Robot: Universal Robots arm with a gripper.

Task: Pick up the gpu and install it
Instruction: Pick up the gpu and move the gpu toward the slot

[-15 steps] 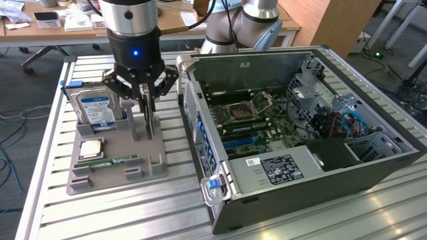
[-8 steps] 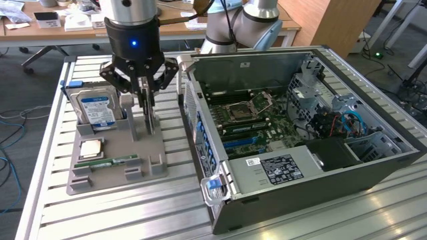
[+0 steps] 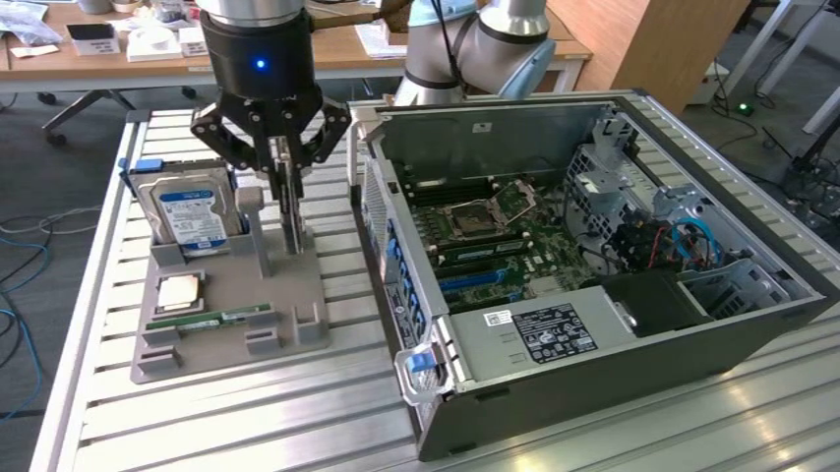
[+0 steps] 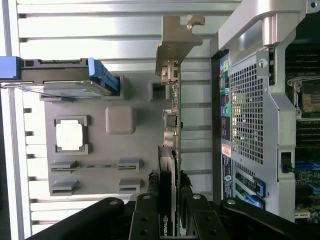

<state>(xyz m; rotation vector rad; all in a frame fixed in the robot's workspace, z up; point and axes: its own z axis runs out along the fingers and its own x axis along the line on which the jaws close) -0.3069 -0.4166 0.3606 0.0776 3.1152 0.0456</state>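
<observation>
A workshop with cluttered desks lies behind a slatted metal table (image 3: 263, 423), on which a grey fixture tray (image 3: 223, 339) sits towards the exterior view's left and an open computer case (image 3: 630, 364) lies on its side towards the right. The arm reaches down over the tray, and the gripper (image 3: 285, 187) is opening around the gpu (image 3: 295, 231), which stands on edge at the tray's side nearest the case. In the wrist view the two dark fingers (image 4: 145, 215) stand by opposite faces of the thin card (image 4: 172, 130), whose pale metal bracket (image 4: 176, 42) juts out at the end far from the gripper. Whether the card's lower edge has left its slot in the tray cannot be told. Elsewhere on the tray, a silver hard drive (image 3: 193, 216) with a blue label stands upright in its holder, a square processor chip (image 3: 179, 290) lies flat in a pocket just in front of it, and a narrow green memory stick (image 3: 210, 320) rests on its edge in front of that. Inside the case the motherboard (image 3: 525, 246) is exposed, apart from the card.
</observation>
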